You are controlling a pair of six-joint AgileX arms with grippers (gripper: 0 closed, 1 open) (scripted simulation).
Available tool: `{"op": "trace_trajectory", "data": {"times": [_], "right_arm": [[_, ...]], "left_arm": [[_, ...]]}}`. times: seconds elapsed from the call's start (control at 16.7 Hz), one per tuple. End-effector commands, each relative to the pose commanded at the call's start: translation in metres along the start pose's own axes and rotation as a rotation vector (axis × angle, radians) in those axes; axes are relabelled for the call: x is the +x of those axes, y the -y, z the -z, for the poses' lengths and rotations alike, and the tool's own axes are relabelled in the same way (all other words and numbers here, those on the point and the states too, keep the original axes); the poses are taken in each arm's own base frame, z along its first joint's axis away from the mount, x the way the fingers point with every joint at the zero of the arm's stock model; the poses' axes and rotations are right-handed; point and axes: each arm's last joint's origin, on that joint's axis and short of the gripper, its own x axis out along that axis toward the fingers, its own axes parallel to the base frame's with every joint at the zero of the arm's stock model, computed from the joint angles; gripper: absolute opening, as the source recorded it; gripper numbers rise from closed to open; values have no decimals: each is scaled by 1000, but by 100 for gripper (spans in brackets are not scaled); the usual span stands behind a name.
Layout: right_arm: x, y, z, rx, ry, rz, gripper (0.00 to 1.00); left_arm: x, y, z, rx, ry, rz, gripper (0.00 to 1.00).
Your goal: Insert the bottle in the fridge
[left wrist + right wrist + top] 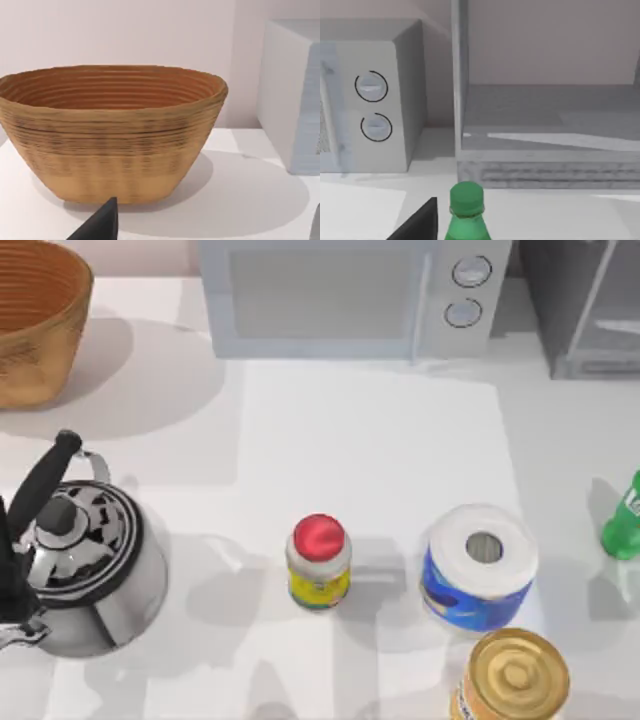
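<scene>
We see a white table from above. The bottle (624, 518), small, bright green and see-through, stands upright at the table's far right edge, beyond a blue-wrapped paper roll (479, 565), with a gold-lidded tin (513, 674) close by. The fridge (585, 302), a dark grey box with a pale framed clear door, sits at the back right corner beside the white microwave (350, 295).

From our right wrist camera, the bottle's green cap (466, 196) rises just ahead of our right gripper, almost against one dark finger (420, 222), with the fridge front farther on, straight beyond it. We cannot tell whether that gripper is spread or closed.

We judge the bottle light, smooth and a little slippery, with thin walls that may give; a hold around the body below the neck seems safest.

Our left arm idles near the woven basket (110, 132).
</scene>
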Motion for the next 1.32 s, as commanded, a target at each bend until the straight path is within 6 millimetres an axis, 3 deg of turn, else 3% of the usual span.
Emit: {"op": "trace_trajectory", "data": {"times": [0.42, 0.72, 1.02, 1.32], "right_arm": [[8, 3, -11, -135, -41, -86, 100], [40, 14, -15, -285, -187, -314, 100], [85, 44, 18, -231, -343, -577, 100], [106, 76, 55, -139, -327, -726, 100]], "left_arm": [[0, 0, 0, 0, 0, 0, 100], [0, 0, 0, 0, 0, 0, 100], [0, 0, 0, 0, 0, 0, 100], [0, 0, 0, 0, 0, 0, 100]]}}
